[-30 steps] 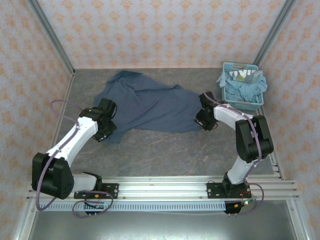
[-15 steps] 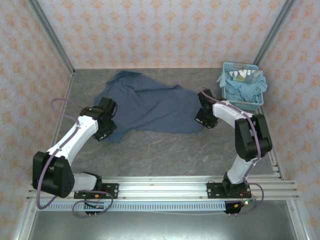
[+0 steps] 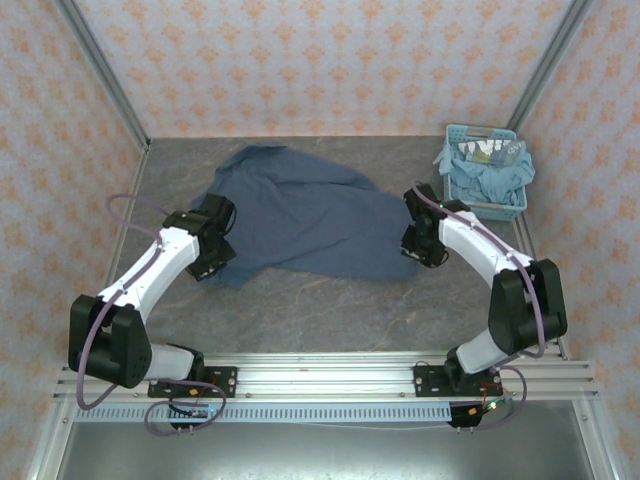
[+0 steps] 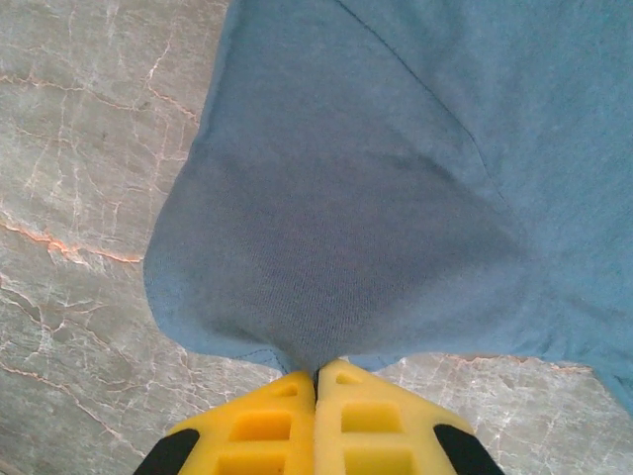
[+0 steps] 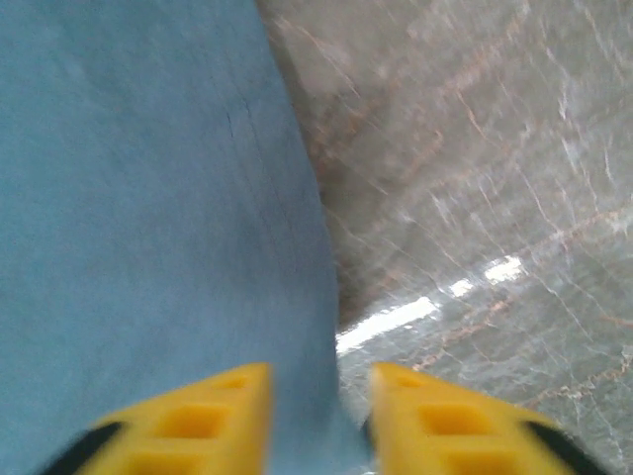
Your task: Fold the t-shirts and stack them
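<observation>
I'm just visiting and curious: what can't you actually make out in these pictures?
Top view: basket contents, too small to count shirts.
Top view: t-shirt corners, hidden under left gripper and right gripper.
Right wrist view: motion blur smears the t-shirt's edge and seams.

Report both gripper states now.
Left gripper: closed, pinching the edge of the t-shirt.
Right gripper: open, t-shirt edge lying between its parted jaws.

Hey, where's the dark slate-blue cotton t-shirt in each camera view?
Top external: the dark slate-blue cotton t-shirt lies spread across the middle of the picture.
Left wrist: it covers the centre and upper right.
Right wrist: it covers the left half.
Shared landmark: the grey marbled tabletop.
</observation>
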`<state>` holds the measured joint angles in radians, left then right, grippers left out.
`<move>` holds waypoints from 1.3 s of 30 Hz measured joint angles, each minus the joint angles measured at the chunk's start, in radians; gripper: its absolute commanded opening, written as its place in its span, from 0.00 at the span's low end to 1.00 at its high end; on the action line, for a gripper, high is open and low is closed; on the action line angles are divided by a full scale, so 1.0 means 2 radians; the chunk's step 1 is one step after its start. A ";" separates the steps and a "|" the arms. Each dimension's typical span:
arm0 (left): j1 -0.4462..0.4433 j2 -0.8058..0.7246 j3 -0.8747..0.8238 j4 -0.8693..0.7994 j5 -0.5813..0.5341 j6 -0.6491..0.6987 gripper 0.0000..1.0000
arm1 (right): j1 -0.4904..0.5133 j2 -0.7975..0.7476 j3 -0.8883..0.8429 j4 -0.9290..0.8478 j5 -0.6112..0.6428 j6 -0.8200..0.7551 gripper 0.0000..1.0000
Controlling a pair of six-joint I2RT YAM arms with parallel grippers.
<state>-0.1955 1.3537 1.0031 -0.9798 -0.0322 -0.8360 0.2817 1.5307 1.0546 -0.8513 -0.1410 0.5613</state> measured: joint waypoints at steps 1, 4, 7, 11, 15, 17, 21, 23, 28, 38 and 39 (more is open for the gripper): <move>0.000 0.000 0.000 0.000 0.001 0.000 0.00 | -0.001 0.001 -0.004 -0.001 0.001 0.004 0.54; 0.000 0.000 0.004 -0.001 0.001 0.005 0.00 | -0.004 -0.012 -0.019 -0.002 0.003 0.019 0.56; 0.000 -0.001 0.006 -0.001 0.001 0.009 0.00 | -0.004 -0.045 -0.052 0.002 -0.010 0.040 0.59; 0.000 -0.001 0.006 0.000 0.004 0.010 0.00 | 0.000 -0.065 -0.101 0.015 -0.043 0.074 0.63; 0.000 -0.001 0.006 0.000 0.010 0.011 0.00 | 0.004 -0.049 -0.113 0.045 -0.064 0.096 0.63; 0.000 -0.001 0.006 0.000 0.012 0.013 0.00 | 0.004 -0.032 -0.112 0.065 -0.068 0.102 0.63; 0.000 -0.001 0.006 0.000 0.013 0.013 0.00 | 0.004 0.010 -0.107 0.096 -0.075 0.108 0.60; 0.000 -0.001 0.006 0.002 0.014 0.013 0.00 | 0.004 0.021 -0.100 0.089 -0.072 0.109 0.50; 0.000 -0.001 0.006 0.008 0.019 0.013 0.00 | 0.000 0.029 -0.092 0.060 -0.058 0.108 0.10; 0.000 -0.001 0.073 0.020 0.031 0.019 0.00 | 0.004 0.026 0.052 0.078 -0.048 0.061 0.00; 0.000 -0.001 0.088 0.021 0.031 0.018 0.00 | 0.004 0.024 0.077 0.076 -0.047 0.054 0.00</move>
<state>-0.1955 1.3510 1.1797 -0.9371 0.0288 -0.7998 0.2901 1.5787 1.2083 -0.6994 -0.2352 0.6693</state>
